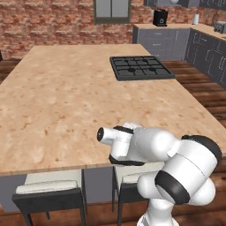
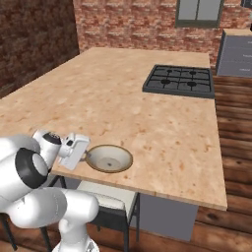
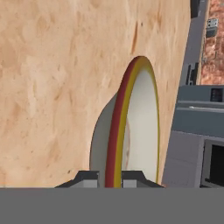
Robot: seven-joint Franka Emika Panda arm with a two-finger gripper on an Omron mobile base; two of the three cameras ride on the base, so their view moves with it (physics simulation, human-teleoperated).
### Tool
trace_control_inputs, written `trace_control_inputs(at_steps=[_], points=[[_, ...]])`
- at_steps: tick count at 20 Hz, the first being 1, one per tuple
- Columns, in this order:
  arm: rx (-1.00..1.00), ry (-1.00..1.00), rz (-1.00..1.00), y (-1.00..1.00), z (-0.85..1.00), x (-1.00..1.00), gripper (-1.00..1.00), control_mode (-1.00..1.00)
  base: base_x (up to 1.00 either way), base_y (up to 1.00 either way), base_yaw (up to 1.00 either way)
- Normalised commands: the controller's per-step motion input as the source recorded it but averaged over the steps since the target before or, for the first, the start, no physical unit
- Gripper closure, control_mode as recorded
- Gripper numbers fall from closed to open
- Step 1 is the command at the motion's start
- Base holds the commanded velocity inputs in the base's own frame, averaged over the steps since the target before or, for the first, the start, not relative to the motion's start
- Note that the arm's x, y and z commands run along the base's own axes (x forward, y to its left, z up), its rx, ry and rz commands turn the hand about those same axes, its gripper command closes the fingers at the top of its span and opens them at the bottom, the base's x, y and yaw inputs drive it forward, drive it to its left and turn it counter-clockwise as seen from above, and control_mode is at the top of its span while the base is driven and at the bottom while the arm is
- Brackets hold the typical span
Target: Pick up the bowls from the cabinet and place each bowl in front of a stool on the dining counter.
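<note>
Bowl point(image 2: 109, 158): wide, shallow, cream inside, tan-brown rim, resting on table point(image 2: 147, 98) near its front edge, above a cushioned stool point(image 2: 106, 202). Hand point(image 2: 83, 153) closed on the bowl's left rim. Table top: speckled tan-pink stone, inset black cooktop point(image 2: 179, 81). Room: red brick wall point(image 1: 53, 22), plank floor point(image 2: 236, 123).

Speckled polished stone dining counter point(image 2: 147, 113), smooth matt cream bowl point(image 2: 109, 158), rough brick wall point(image 1: 48, 22), wooden plank floor point(image 2: 236, 123)
</note>
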Motion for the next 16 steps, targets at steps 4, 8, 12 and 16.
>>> trace_control_inputs(at_steps=[4, 8, 12, 16], points=[[-0.02, 0.0, 0.0, 0.04, -0.12, 0.36, 1.0, -1.0, 0.0, 0.0, 0.0], [-0.01, 0.0, 0.0, 0.07, -0.08, 0.32, 1.0, -1.0, 0.0, 0.0, 0.0], [0.0, 0.0, -0.01, 0.17, -0.1, 0.06, 1.0, -1.0, 0.0, 0.0, 0.0], [0.0, 0.0, -0.03, 0.2, -0.15, 0.0, 1.0, -1.0, 0.0, 0.0, 0.0]])
